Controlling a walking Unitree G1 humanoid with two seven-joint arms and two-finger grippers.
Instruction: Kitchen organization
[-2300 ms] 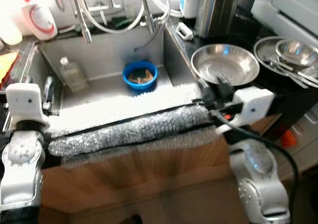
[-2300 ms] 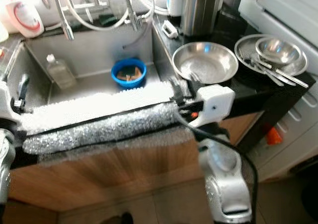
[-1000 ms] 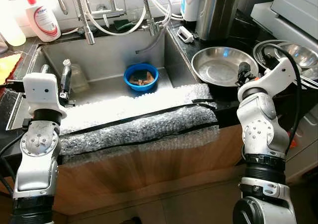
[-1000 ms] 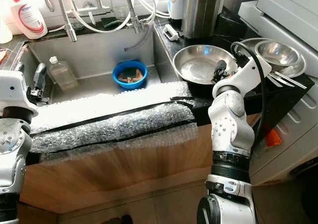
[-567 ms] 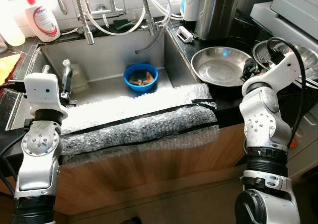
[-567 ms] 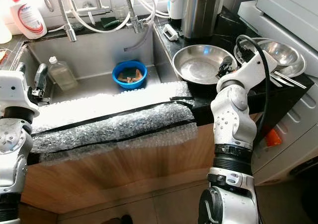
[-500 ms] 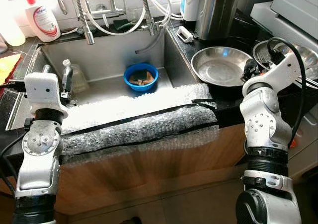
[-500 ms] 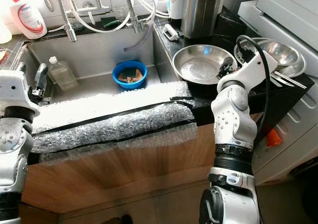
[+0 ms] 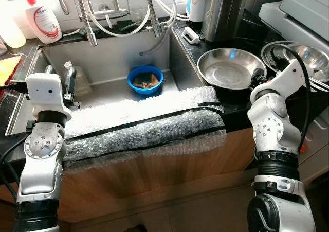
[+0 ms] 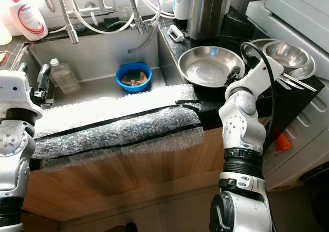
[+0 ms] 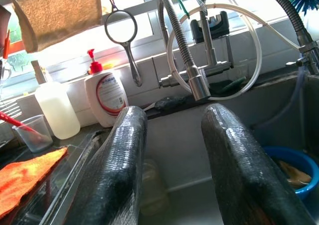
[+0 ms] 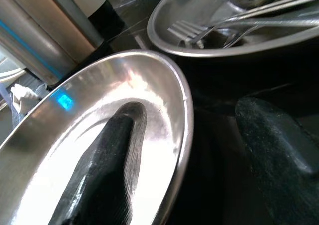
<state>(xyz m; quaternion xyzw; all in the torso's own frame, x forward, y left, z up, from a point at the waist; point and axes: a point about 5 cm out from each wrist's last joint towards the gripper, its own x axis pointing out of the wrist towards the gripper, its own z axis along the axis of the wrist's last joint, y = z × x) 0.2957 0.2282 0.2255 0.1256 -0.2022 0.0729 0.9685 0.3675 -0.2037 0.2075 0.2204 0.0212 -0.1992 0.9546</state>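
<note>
The right pincer (image 12: 184, 150) stands wide open astride the right rim of the large steel pan (image 9: 229, 67) on the black bench (image 9: 241, 103) right of the sink (image 9: 110, 62), one finger lying inside the pan and the other outside, nothing yet clamped. This looks like the start of a grasp on the pan, so the next move calls for closing squarely on the thin rim before lifting. The left pincer (image 11: 174, 160) hovers open and empty over the sink's left side, near the clear bottle (image 9: 74, 80).

bowl (image 9: 145, 79) in sink (image 9: 110, 52)
</note>
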